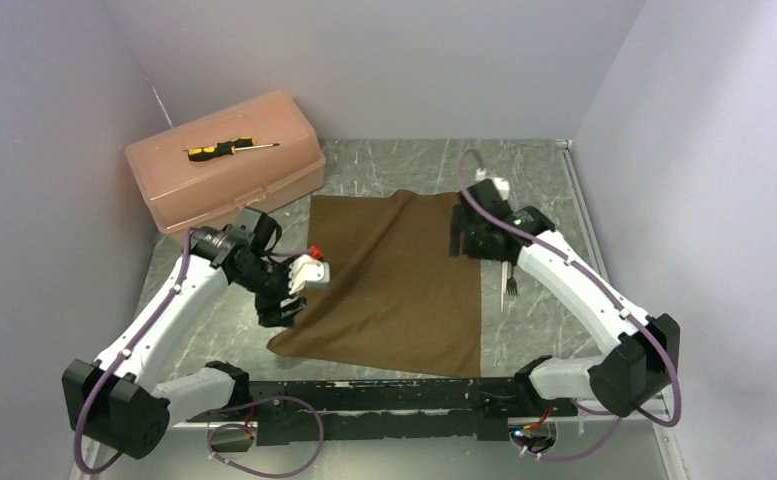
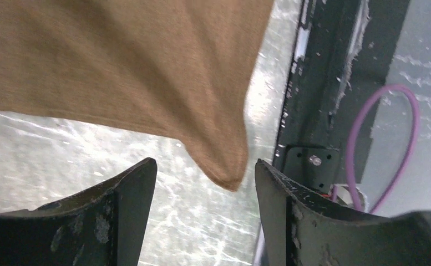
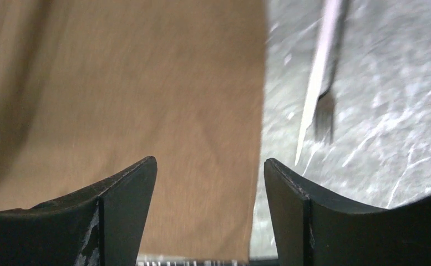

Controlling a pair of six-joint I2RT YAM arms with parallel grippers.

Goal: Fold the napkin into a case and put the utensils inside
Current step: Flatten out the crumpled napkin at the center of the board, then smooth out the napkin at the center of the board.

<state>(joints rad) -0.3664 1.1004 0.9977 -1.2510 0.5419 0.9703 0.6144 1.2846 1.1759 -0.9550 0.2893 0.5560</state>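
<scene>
The brown napkin (image 1: 396, 282) lies spread flat mid-worktop, its near edge close to the worktop's near edge. The left pincer (image 1: 282, 312) hangs wide open over the napkin's near-left corner, holding nothing. The right pincer (image 1: 467, 240) is open and empty above the napkin's right edge. A fork (image 3: 325, 108) and another thin utensil (image 3: 313, 94) lie just right of that edge on the marbled worktop (image 1: 384, 165).
</scene>
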